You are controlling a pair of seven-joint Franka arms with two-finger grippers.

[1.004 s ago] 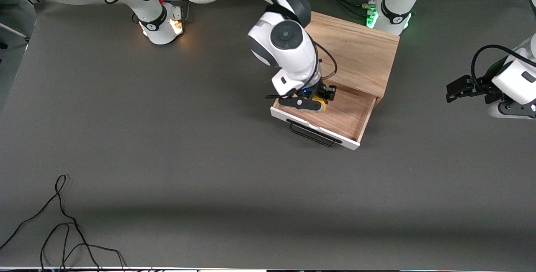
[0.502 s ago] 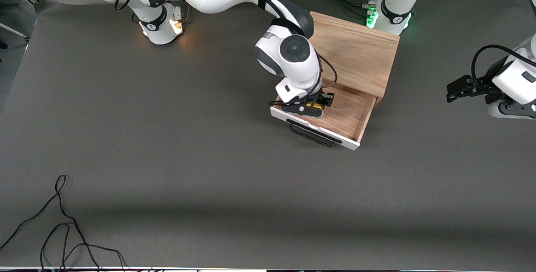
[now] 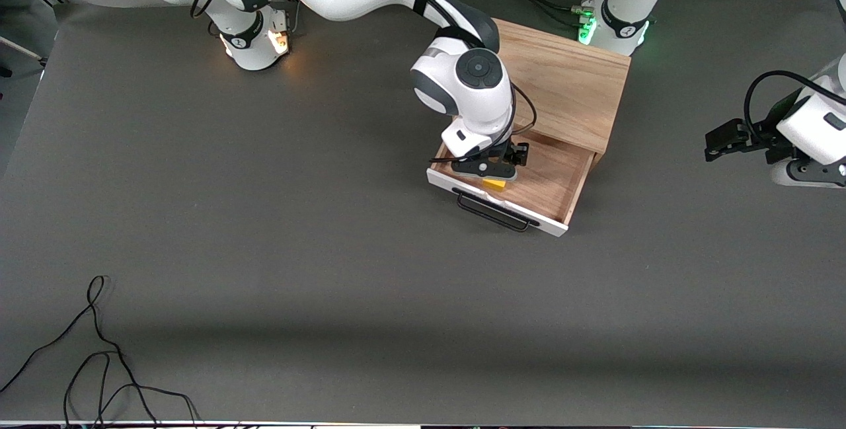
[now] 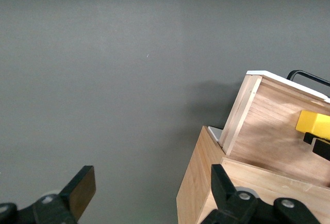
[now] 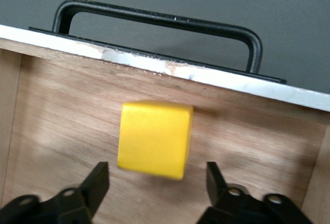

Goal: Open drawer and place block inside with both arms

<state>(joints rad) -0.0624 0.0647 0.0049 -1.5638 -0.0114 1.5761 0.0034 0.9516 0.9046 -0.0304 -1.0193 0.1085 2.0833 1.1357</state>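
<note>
Loose black cable: coils on the dark grey table near the front camera, toward the right arm's end, well apart from the work and in nobody's way.

Right gripper: black two-finger gripper on the white jointed right arm, low over the open drawer. Its fingers are spread wide and hold nothing; the block sits free in the gap between them, touching neither.

Block: small bright yellow cube resting on the drawer floor, close to the front panel, about midway along the drawer's width.

Drawer: wide shallow wooden drawer with a white front panel and black wire handle, pulled well out of the cabinet.

Cabinet: light wooden box, standing just in front of the left arm's base.

Left gripper: black gripper of the left arm, waiting over bare table at the left arm's end, well apart from the cabinet, fingers parted wide and empty.

Progress: placing looks done; the retreat appears to be what remains.

Risk: an angled lift could catch a fingertip on the cube and drag or tip it, since it lies right between the fingers.

Risk: the front panel and the drawer's side wall are close, so a sideways exit could knock them and shift the drawer.

Obstruction: the cabinet's top edge overhangs the drawer's inner part, so straight up seems the cleanest way out.
</note>
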